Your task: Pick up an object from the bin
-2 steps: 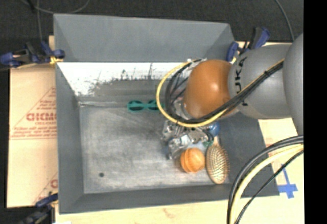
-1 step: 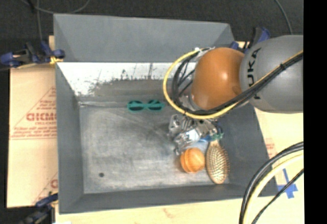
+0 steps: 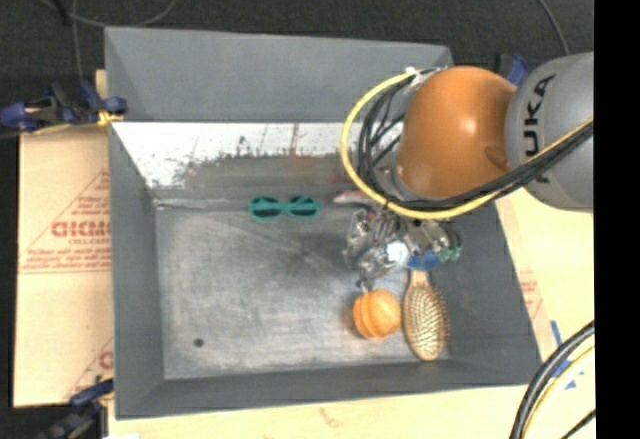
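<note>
We see tool (image 3: 372, 249) near bin's (image 3: 230, 297) right wall, just behind orange ball (image 3: 376, 315) and wooden hairbrush (image 3: 426, 320); open or closed, we can't tell.

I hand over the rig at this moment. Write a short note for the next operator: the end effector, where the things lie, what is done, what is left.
End effector: low in the right half of the bin, just behind the orange ball; I cannot tell whether it holds anything.
Things: orange ball on the floor near the front wall, wooden hairbrush close on its right; teal glasses-shaped item at the back wall; small blue and green piece beside the end effector.
Done: nothing lifted out.
Left: grasp one thing and lift it.
</note>
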`<state>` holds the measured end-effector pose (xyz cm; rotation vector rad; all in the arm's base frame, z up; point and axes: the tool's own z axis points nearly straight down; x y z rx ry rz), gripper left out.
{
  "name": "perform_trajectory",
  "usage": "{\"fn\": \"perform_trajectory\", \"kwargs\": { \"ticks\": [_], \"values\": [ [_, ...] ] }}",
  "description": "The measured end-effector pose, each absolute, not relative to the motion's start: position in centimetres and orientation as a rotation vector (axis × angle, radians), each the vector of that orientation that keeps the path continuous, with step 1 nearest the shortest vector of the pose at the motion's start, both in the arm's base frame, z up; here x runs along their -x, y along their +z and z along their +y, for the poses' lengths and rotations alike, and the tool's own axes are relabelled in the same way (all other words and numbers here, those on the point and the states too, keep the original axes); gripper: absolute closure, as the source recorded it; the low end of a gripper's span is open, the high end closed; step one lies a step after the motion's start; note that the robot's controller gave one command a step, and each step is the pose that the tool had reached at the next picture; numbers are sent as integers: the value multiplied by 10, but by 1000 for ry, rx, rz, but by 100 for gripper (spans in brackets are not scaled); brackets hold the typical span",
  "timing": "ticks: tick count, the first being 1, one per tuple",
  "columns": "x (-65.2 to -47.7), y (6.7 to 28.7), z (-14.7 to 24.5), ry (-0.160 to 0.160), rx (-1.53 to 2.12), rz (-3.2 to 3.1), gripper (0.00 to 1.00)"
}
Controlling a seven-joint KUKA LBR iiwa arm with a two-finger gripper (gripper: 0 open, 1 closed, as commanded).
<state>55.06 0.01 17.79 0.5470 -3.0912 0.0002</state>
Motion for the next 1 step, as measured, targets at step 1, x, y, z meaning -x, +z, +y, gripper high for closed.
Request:
{"fn": "perform_trajectory", "kwargs": {
  "ticks": [1],
  "values": [
    [-555, 239, -5, 0, -649, -3074, 100]
  ]
}}
